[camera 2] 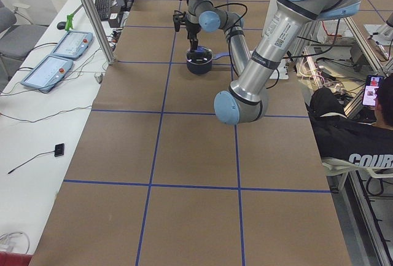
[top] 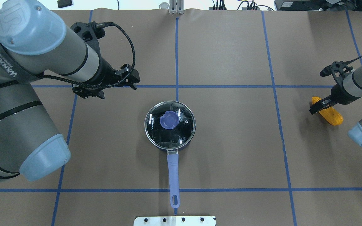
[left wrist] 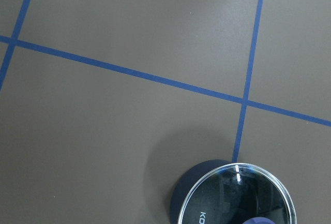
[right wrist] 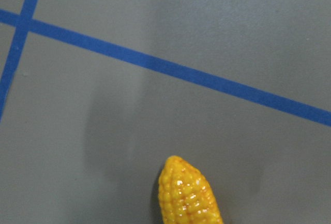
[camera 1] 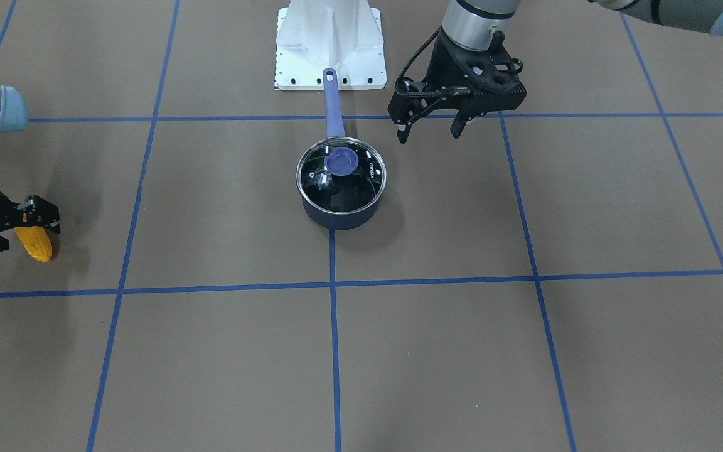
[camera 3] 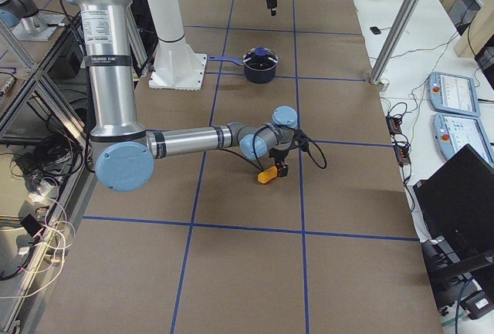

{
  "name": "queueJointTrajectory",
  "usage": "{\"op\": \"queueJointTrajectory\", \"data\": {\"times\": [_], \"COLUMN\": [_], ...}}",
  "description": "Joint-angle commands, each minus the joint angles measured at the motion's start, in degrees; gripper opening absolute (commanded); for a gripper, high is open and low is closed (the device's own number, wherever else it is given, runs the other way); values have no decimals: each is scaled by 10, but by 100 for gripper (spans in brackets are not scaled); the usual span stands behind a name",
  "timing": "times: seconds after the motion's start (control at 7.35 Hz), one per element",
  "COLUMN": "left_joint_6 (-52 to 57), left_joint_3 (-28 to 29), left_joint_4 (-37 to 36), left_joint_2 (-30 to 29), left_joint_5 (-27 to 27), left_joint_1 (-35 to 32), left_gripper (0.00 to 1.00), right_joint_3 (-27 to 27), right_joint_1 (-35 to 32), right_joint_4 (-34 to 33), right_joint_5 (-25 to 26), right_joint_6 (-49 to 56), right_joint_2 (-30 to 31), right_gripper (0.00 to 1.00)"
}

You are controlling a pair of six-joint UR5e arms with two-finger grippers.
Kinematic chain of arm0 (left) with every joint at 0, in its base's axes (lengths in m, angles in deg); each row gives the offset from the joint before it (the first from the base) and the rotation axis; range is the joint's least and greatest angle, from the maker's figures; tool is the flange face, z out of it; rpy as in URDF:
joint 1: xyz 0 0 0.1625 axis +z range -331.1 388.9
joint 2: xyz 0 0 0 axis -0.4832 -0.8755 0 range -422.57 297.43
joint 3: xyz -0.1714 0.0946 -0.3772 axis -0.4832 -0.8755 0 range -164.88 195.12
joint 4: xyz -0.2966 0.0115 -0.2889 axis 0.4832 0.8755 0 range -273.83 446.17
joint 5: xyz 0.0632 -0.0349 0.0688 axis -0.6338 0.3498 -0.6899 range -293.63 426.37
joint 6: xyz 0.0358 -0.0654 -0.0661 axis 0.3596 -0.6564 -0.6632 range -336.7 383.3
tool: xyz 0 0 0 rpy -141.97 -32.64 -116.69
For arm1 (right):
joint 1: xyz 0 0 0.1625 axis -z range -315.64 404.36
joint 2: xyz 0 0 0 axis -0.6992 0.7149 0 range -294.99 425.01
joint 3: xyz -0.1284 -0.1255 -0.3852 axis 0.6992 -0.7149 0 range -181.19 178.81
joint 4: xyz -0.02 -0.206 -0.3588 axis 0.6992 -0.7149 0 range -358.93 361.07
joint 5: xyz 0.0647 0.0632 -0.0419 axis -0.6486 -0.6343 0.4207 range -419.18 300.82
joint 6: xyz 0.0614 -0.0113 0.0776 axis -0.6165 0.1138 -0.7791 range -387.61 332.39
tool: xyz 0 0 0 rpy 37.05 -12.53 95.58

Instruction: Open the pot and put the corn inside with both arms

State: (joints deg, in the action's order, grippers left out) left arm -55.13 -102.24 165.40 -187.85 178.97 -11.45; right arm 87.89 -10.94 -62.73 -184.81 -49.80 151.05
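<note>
The dark-blue pot (camera 1: 336,216) stands at the table's middle with its glass lid (camera 1: 361,188) on; the lid's blue knob (camera 1: 341,161) is on top and the long handle (camera 1: 332,103) points at the robot base. My left gripper (camera 1: 429,130) is open and empty, hovering beside the pot on the robot's left, apart from it. The left wrist view shows the lid's edge (left wrist: 238,195) at the bottom. The yellow-orange corn (camera 1: 36,246) lies far to the robot's right. My right gripper (camera 1: 30,235) is low over it, fingers apart on either side. The corn's tip (right wrist: 189,193) shows in the right wrist view.
Brown table cover with blue tape grid lines (camera 1: 333,326). The white base pedestal (camera 1: 329,44) stands behind the pot handle. Control pendants (camera 2: 55,57) and cables lie on side benches, and a seated person (camera 2: 353,137) is beyond the table's edge.
</note>
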Motion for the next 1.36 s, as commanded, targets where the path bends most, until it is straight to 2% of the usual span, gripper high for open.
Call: {"op": "queueJointTrajectory", "data": {"times": [0.0,0.27,0.41,0.68,0.82,0.95,1.22], "left_joint_6": [0,0,0,0,5,13,31], "left_joint_3": [-1,-1,0,3,4,25,81], "left_joint_4": [0,0,0,1,1,2,3], "left_joint_2": [0,1,1,1,0,-11,-60], "left_joint_5": [0,0,0,0,1,4,2], "left_joint_1": [0,0,0,1,3,5,39], "left_gripper": [99,99,99,99,99,99,99], "right_joint_3": [0,0,5,20,22,21,22], "right_joint_1": [7,7,6,-1,-35,-66,-83], "right_joint_4": [8,7,8,3,-1,-2,-11], "right_joint_5": [7,5,0,-12,-49,-79,-81], "right_joint_6": [9,10,9,8,8,7,8], "right_joint_2": [5,5,5,2,-3,-16,-23], "right_gripper": [43,7,0,0,0,1,2]}}
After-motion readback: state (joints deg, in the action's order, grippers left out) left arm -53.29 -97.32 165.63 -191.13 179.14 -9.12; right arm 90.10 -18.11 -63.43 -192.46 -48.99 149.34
